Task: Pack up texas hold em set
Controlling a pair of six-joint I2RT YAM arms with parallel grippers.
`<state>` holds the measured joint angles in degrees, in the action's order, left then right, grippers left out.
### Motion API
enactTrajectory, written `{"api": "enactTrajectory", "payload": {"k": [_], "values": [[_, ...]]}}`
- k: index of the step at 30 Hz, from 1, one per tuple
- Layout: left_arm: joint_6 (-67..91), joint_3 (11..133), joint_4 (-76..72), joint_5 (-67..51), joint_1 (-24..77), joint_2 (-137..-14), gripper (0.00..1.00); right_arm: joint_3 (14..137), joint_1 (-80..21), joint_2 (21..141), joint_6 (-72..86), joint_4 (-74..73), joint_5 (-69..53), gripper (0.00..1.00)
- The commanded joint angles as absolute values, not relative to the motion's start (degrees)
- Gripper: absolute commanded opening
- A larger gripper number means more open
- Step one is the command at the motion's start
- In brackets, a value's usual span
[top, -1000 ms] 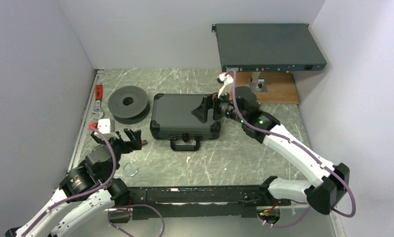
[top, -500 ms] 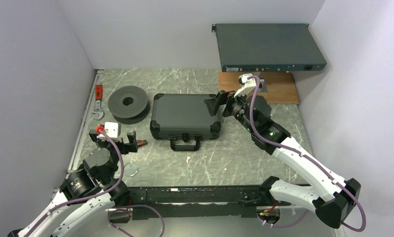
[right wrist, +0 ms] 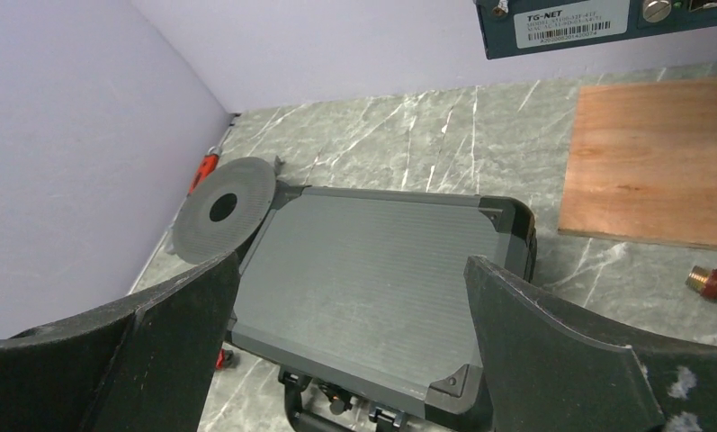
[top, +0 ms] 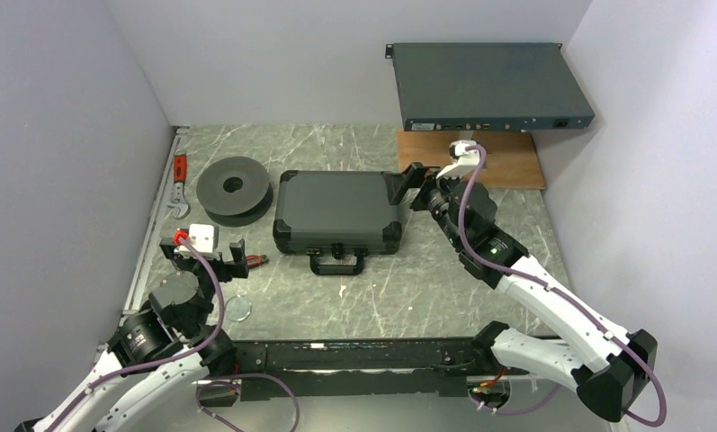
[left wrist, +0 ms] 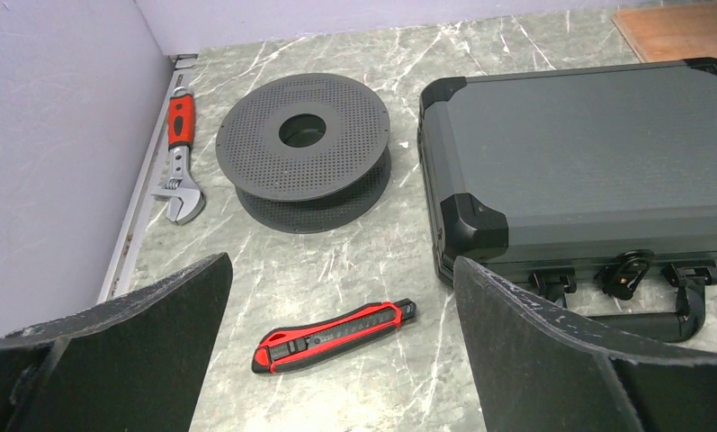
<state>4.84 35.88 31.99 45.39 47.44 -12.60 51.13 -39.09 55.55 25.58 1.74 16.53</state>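
Along the table's (top: 408, 288) left edge lies a red-handled wrench (left wrist: 176, 162), with a dark grey spool (left wrist: 305, 148) beside it. Nearer the arms, the left pincer (left wrist: 341, 267) gapes wide and grips nothing, with a red-black utility knife (left wrist: 335, 333) just by it. At centre, the black briefcase (top: 336, 207) lies flat and closed, handle (top: 336, 264) toward the arms. Over its right end, the right pincer (right wrist: 353, 263) hangs fully spread and empty. Behind it sit a wooden board (top: 507, 162) and a grey rack box (top: 489, 81).
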Motion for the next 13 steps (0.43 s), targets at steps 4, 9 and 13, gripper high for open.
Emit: {"api": "enactTrajectory", "payload": {"k": [4, 9, 13], "values": [[3.5, 36.0, 31.5, 46.0, 46.9, -13.6, 1.00, 53.2, -39.1, 55.5, 24.5, 4.4, 16.9, 1.00], [4.0, 36.0, 32.0, 46.0, 46.9, -13.5, 1.00, 53.5, -39.2, 56.0, 23.6, 6.0, 15.5, 1.00], [4.8, 36.2, 32.6, 46.0, 46.9, -13.1, 1.00, 54.7, -39.1, 57.8, 23.7, 5.0, 14.4, 1.00]]}}
